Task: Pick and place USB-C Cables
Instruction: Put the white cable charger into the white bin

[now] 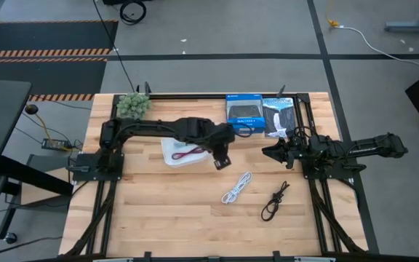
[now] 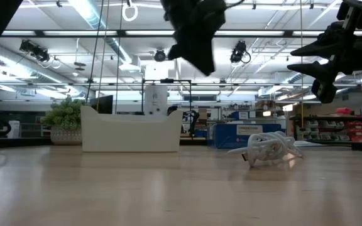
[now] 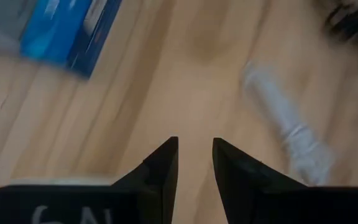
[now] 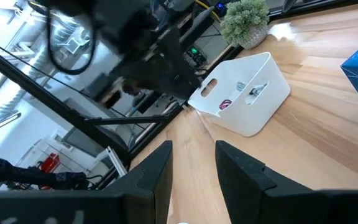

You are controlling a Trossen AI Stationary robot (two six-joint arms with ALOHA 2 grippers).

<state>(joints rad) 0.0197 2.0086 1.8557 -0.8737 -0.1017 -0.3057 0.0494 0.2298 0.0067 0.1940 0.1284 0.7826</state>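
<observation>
From my feed: pale butcher-block wood tabletop looks matt, white plastic rectangular tray smooth, blue cardboard retail box glossy.

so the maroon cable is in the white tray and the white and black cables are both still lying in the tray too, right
Not quite. The maroon cable is in the white tray, but the white cable and the black cable lie on the bare wooden table, well apart from the tray. The high view shows this.
</observation>
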